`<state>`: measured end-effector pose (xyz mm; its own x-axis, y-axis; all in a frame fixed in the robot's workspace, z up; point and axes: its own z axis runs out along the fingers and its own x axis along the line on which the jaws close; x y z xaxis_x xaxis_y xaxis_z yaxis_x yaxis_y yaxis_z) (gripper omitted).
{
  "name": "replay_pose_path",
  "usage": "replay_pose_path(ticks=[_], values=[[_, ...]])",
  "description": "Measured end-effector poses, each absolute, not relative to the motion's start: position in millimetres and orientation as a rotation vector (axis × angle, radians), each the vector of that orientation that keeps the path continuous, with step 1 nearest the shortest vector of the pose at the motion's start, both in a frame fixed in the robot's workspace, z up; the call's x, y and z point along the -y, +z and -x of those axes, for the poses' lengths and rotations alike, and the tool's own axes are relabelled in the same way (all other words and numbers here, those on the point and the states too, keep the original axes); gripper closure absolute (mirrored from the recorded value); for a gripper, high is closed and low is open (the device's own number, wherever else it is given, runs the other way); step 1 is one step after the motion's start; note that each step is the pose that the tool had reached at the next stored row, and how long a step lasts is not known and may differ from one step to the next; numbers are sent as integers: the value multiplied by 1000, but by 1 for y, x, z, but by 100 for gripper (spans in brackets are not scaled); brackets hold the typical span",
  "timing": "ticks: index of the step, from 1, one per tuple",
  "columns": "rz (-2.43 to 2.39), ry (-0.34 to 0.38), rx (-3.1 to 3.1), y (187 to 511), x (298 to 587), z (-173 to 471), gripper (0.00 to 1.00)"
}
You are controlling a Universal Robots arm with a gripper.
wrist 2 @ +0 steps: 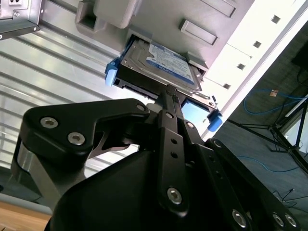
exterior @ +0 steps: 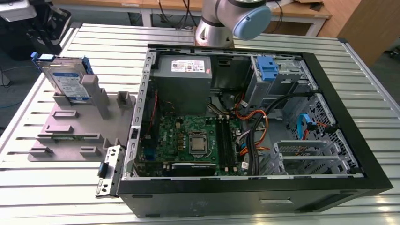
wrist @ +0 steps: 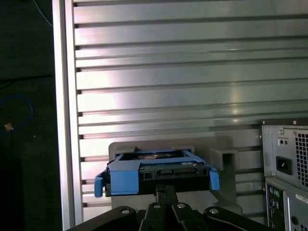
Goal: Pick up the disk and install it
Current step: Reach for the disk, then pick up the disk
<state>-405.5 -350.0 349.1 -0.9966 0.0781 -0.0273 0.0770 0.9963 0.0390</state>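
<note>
The disk (exterior: 65, 78) is a silver drive with a white-and-blue label and blue rails. It stands on edge in a slot of the grey holder (exterior: 72, 129) at the exterior view's left, beside the open computer case (exterior: 250, 187). Both wrist views show the disk (wrist 2: 161, 61) (wrist: 155, 172) close up, still seated in the holder. My gripper (wrist 2: 168, 92) (wrist: 166, 190) sits right at the disk's near edge. Its two thin black fingers lie together, and I cannot see that they hold anything.
Inside the case are a grey power-supply box (exterior: 184, 77), a green motherboard (exterior: 187, 140), loose cables and a bare blue bracket (exterior: 267, 69) in the drive bay. The arm's base (exterior: 216, 26) stands behind the case. A small metal bracket (exterior: 107, 171) lies on the slatted table (exterior: 56, 197).
</note>
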Motion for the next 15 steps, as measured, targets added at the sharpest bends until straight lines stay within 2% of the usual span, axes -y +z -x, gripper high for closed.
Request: replay_pose_path(ticks=[15], values=[[-121, 56, -3110, 345, 350, 407, 89]])
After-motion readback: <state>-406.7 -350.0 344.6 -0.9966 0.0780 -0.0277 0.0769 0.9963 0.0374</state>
